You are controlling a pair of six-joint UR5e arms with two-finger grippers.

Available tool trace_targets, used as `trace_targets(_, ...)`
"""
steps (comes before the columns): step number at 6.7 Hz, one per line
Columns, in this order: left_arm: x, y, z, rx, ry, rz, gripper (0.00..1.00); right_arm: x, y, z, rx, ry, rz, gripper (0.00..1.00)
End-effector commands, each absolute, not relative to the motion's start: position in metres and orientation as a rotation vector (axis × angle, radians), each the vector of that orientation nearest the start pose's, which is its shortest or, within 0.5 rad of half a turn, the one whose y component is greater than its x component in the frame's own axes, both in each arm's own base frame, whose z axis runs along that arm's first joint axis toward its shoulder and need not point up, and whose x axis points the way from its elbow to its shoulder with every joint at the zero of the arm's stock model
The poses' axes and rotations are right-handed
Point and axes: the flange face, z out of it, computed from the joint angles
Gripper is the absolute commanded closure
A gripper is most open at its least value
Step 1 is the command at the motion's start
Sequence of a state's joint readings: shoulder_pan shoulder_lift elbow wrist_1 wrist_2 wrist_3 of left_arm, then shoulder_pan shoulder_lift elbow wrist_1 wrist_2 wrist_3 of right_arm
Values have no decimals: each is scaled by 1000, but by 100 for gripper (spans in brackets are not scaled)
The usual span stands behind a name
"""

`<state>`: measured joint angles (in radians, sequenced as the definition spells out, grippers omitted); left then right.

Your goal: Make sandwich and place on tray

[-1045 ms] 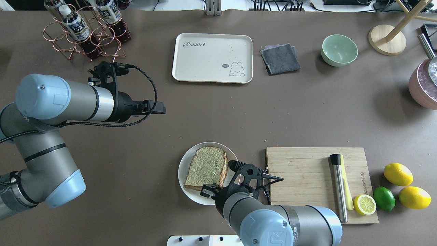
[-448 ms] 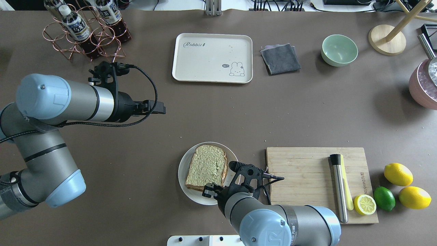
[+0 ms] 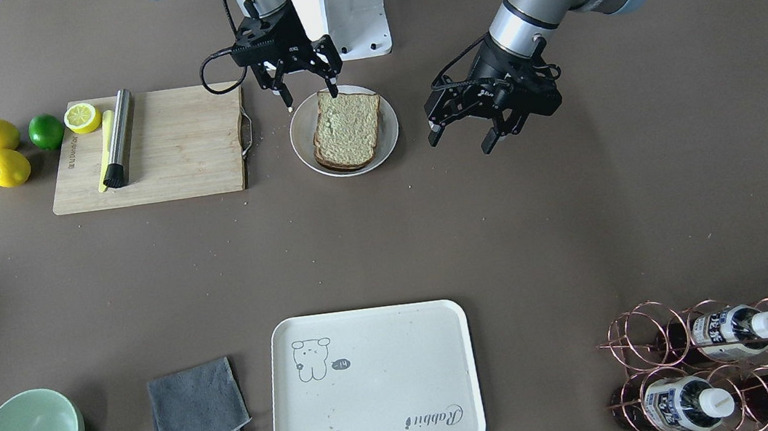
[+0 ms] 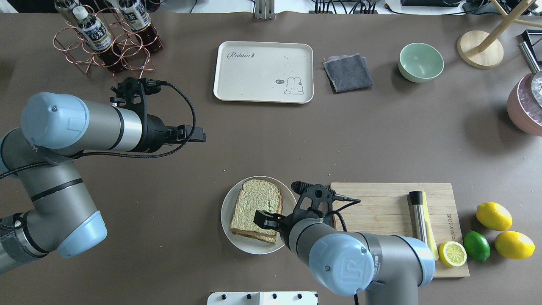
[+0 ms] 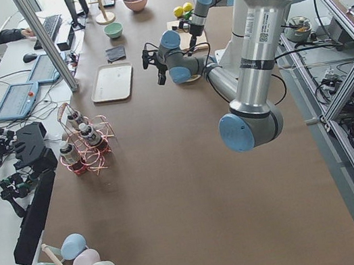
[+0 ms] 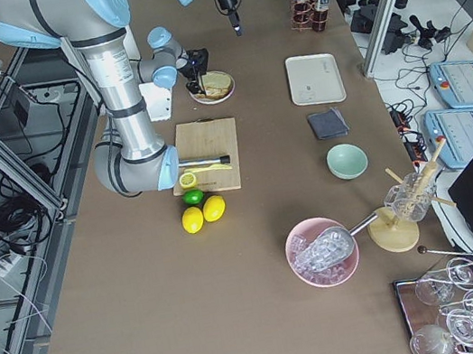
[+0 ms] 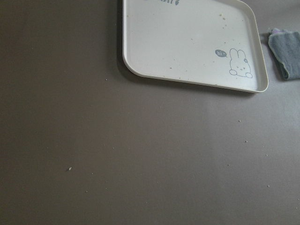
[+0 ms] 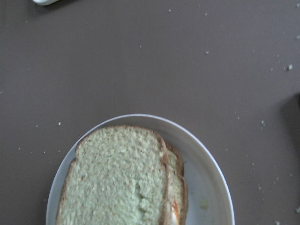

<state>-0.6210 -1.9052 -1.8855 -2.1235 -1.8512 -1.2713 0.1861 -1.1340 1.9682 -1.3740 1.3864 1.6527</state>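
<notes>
Low and central in the overhead view: sandwich (image 4: 254,203) stacked on a round white plate (image 4: 243,244). Above its robot-side edge, right gripper (image 3: 309,98), jaws spread, clasping nothing. Right of that in the front-facing view, left gripper (image 3: 461,141), likewise agape above the table (image 3: 575,221). Upper centre overhead: tray (image 4: 262,72), well apart from the plate.

Between the tray (image 4: 263,72) and the white plate (image 4: 226,216) runs a broad stretch of open bench (image 4: 262,140), room for a gripper to pass. Just beside the tray on the robot's right lies a grey cloth (image 4: 348,73) with a green bowl (image 4: 421,62) beyond it; on the tray's other side, a little apart, stands the copper bottle rack (image 4: 106,42). The left gripper (image 3: 459,144) hangs off to that side of the lane, well short of the tray.
</notes>
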Motion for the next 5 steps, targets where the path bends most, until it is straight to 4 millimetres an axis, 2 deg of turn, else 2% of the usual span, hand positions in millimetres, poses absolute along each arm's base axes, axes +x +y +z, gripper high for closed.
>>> trace_targets(1, 422, -410, 273, 265, 1177, -122, 2, -465, -350, 243, 171, -921, 281, 0)
trace_targets(2, 425, -406, 274, 259, 1175, -116, 3, -422, -395, 257, 179, -848, 198, 0)
trace_targets(3, 434, -396, 277, 241, 1173, -102, 3, -366, -444, 267, 203, -794, 119, 0)
trace_targets(4, 441, -390, 277, 226, 1175, -142, 3, -308, -479, 277, 237, -774, 46, 0)
trace_targets(5, 461, -370, 278, 242, 1164, -149, 2, -248, -500, 290, 236, -791, 15, 0)
